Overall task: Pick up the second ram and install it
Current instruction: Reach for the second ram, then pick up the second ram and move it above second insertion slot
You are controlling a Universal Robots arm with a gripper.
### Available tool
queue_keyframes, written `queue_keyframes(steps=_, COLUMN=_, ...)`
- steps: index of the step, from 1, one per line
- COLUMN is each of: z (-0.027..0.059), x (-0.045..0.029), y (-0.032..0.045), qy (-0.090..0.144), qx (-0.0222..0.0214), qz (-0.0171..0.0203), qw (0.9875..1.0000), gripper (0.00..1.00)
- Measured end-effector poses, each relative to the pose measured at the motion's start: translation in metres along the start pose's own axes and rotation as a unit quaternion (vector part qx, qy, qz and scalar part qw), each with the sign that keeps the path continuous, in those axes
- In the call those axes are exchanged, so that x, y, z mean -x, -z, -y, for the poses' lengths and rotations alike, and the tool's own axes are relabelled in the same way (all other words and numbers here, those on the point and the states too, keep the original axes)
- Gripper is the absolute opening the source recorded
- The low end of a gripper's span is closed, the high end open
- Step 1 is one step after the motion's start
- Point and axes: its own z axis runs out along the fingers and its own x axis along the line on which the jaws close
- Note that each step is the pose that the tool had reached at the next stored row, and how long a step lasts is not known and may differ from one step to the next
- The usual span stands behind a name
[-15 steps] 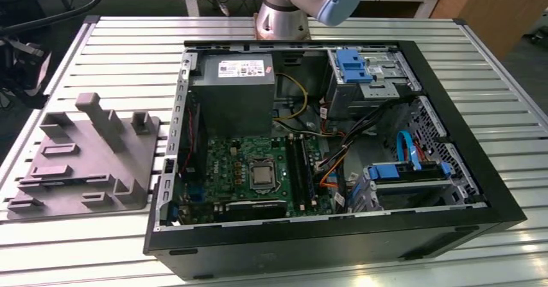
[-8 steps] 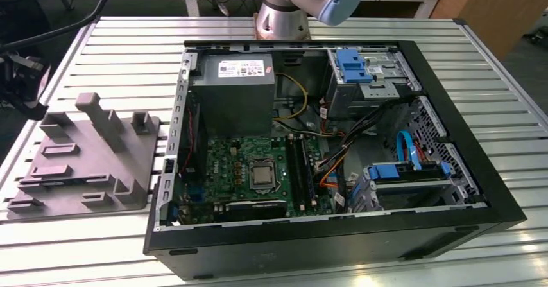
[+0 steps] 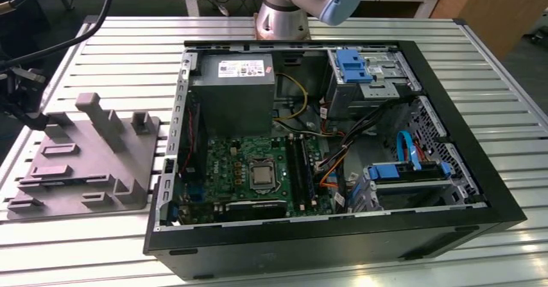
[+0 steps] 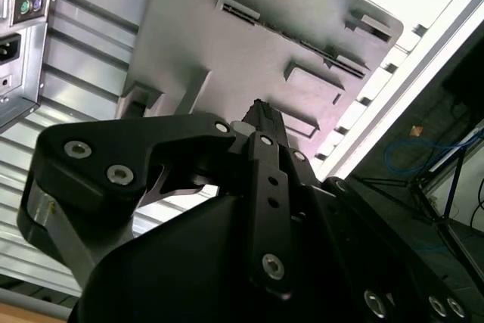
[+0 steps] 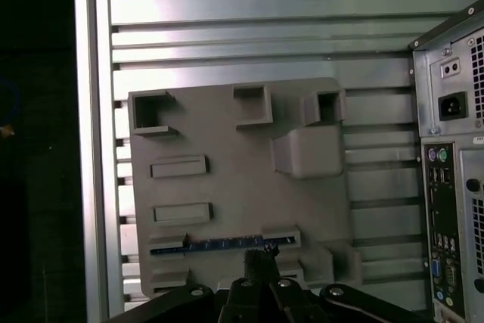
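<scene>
gripper (image 5: 260,255): hovering with fingers drawn narrow, gripping nothing, over the second ram's edge in the first wrist view.
second ram (image 5: 212,246): lying in a slot of the grey holder (image 5: 227,134).
grey holder: sitting on the slatted table (image 3: 256,27), at the nine o'clock of the open computer case (image 3: 342,235) in the exterior view.

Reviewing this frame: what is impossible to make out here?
- the second ram: in the first wrist view, just a thin blue edge in the grey block; the slot walls hide its chips.
- the gripper: in the first wrist view it overlaps that edge, so contact cannot be told.
- the arm: cut off by the exterior view's top edge.
- the memory slots: exterior view, too small to count seated sticks.
</scene>
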Motion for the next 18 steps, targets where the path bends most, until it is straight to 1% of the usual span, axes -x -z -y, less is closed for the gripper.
queue_keyframes(steps=4, z=0.0005, x=0.0000, y=-0.0011, qy=0.000, qx=0.0000, qz=0.0000, qw=1.0000, gripper=0.10)
queue_keyframes(steps=15, z=0.0005, x=0.0000, y=-0.0013, qy=0.000, qx=0.0002, qz=0.0000, qw=1.0000, gripper=0.10)
queue_keyframes(steps=16, z=0.0005, x=-0.0001, y=-0.0014, qy=0.002, qx=0.0002, qz=-0.0001, qw=1.0000, gripper=0.10)
queue_keyframes(steps=18, z=0.0005, x=0.0000, y=-0.0017, qy=0.014, qx=0.0006, qz=-0.0006, qw=0.9999, gripper=0.10)
